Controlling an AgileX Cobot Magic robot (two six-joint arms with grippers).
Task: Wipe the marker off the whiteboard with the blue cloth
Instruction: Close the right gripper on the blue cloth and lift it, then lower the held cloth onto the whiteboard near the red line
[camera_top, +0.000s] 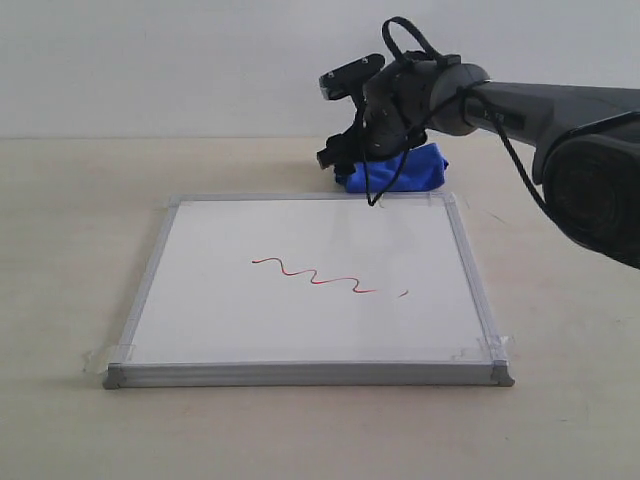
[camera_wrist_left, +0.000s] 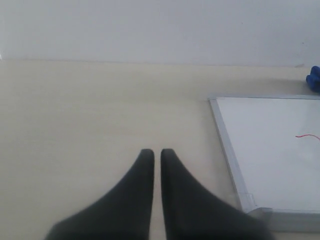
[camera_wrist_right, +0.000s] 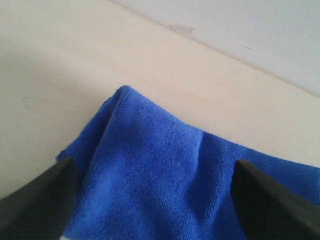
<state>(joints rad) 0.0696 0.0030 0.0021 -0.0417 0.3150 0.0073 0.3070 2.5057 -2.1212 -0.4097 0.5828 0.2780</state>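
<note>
The whiteboard (camera_top: 310, 330) lies flat in the middle of the bench (camera_top: 60, 250), with clear tape at its near corners. The marker (camera_top: 315, 275), a thin red wavy line with a short separate dash to its right, crosses the board's middle. In the left wrist view only the line's end (camera_wrist_left: 307, 136) shows, because the frame cuts the board (camera_wrist_left: 270, 150) short.

The blue cloth (camera_top: 418, 168) sits bunched just beyond the board's far rail, toward the bench's far edge and right of centre. The right gripper (camera_top: 352, 160) covers its left part, so its full outline cannot be made out. From the exterior the fingers are lost against the dark wrist. The right wrist view shows the right gripper (camera_wrist_right: 153, 165) spread wide, released, with one finger on each side of the cloth (camera_wrist_right: 160, 165). Whether the fingers (camera_wrist_right: 35, 200) touch the plush cannot be told.

The left gripper (camera_wrist_left: 156, 155) hangs over bare bench beside the board's left rail. Its fingers (camera_wrist_left: 142, 170) are clenched to a thin slit and grasp nothing. The cloth (camera_wrist_left: 314, 77) shows there only as a blue scrap at the frame's edge.
</note>
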